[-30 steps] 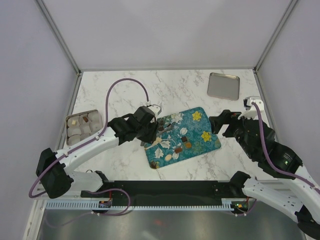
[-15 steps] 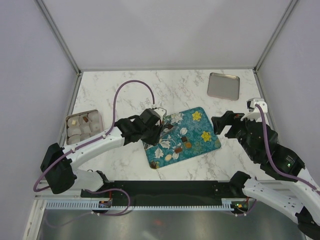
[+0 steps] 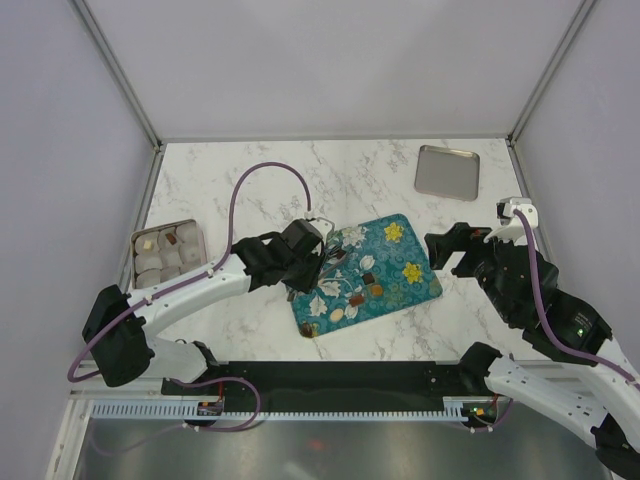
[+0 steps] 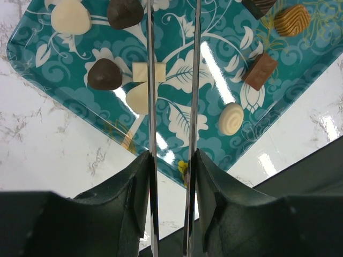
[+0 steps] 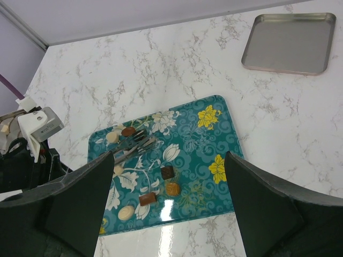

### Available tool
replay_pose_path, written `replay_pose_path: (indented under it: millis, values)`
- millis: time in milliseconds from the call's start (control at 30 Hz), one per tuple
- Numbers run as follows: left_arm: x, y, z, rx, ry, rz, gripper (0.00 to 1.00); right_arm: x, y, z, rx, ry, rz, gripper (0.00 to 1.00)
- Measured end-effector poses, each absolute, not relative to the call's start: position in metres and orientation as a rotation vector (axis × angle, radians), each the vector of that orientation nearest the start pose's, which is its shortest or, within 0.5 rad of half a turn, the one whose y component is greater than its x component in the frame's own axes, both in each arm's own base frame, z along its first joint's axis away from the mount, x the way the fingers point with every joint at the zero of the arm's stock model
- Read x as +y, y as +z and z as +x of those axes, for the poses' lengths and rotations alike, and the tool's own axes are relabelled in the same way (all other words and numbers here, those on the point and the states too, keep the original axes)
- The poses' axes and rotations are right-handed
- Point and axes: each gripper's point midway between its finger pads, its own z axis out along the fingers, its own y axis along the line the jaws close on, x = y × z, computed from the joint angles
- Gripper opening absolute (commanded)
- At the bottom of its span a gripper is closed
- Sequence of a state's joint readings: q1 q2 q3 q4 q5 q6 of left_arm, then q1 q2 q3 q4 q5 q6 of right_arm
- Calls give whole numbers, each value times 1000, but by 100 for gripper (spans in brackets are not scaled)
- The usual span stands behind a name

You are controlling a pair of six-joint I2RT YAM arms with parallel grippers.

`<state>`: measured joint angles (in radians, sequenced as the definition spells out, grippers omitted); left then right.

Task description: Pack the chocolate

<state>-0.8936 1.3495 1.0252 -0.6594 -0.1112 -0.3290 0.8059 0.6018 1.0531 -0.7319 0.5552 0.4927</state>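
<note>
Chocolate point(image 4: 104, 74) is loose on the teal tray point(image 3: 398, 252), mid-worktop point(image 3: 230, 180); the pieces cluster on the tray's near-left half. We see dark, brown, caramel-orange and cream ones. They lie apart, except a cream square point(image 4: 140, 71) and a cream oval point(image 4: 136, 99) just beside each other.

Left jaws: two thin metal blades point(image 4: 151, 107), parallel, with a narrow gap, hanging over that cluster. In the left wrist view the left blade crosses the cream square and runs along the oval's edge; we cannot tell if it touches either. Tray print, worktop and part of the cream square show between the blades, but we see no grip on anything. The tips run off the top of that view.

Right jaws: spread wide, holding nothing, over the worktop just beside the tray's right edge, facing the tray.

Tin point(image 3: 168, 255) sits at the worktop's left edge, well apart from the tray, and carries white cups point(image 3: 150, 262). What sits in the cups is too small to sort out. Steel pan point(image 5: 288, 43) lies at the far right corner, well apart from everything else.
</note>
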Motion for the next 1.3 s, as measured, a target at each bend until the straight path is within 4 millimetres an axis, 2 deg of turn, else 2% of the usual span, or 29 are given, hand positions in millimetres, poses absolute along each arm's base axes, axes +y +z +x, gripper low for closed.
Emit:
replay_pose_path:
  millis: [267, 400, 633, 800, 900, 1067, 1167, 1300]
  values:
    - [-240, 118, 202, 2505, -304, 680, 37, 99, 323, 201, 1826, 406, 100, 92]
    - [-238, 124, 204, 2506, -285, 670, 34, 99, 323, 201, 1826, 406, 100, 92]
    - [-232, 149, 213, 2484, -218, 613, 33, 98, 325, 199, 1820, 411, 102, 92]
    - [-217, 180, 233, 2457, -156, 506, 33, 95, 328, 196, 1805, 424, 108, 92]
    - [-186, 190, 254, 2464, -114, 354, 33, 95, 326, 195, 1806, 428, 104, 93]
    - [-98, 205, 279, 2474, -14, -12, 35, 96, 313, 194, 1827, 419, 85, 93]
    - [-46, 220, 279, 2428, 43, -224, 36, 95, 309, 193, 1827, 416, 77, 93]
    - [-15, 227, 272, 2395, 84, -352, 36, 100, 305, 191, 1826, 448, 57, 93]
